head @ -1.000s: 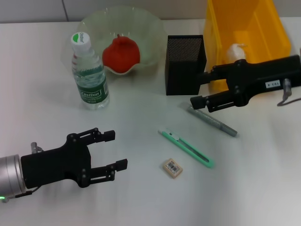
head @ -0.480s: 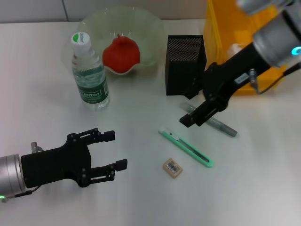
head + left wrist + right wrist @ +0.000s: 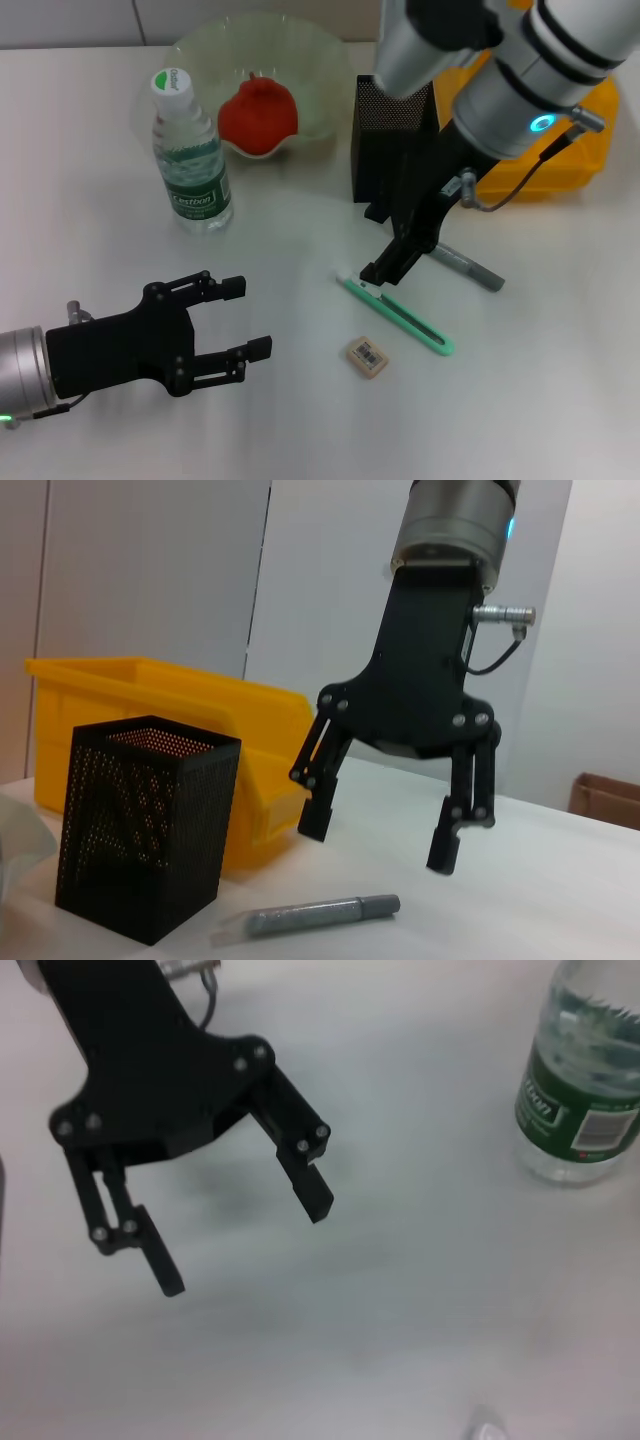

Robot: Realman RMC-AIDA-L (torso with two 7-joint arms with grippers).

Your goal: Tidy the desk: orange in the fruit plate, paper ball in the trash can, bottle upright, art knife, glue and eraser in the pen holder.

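I am hanging my right gripper (image 3: pixel 385 268) above the far end of the green art knife (image 3: pixel 397 314), its fingers spread wide and holding nothing. The knife is lying flat on the tabletop (image 3: pixel 560 380), between the grey glue stick (image 3: pixel 462 264) and the small eraser (image 3: pixel 367 357), with the black mesh pen holder (image 3: pixel 393 135) just behind. I am judging it light, stiff and slim, with a smooth plastic body likely to slip or swivel, so pinching across its narrow sides near the middle looks best. My left gripper (image 3: pixel 225 331) is idling low over the near tabletop, fingers apart and empty.
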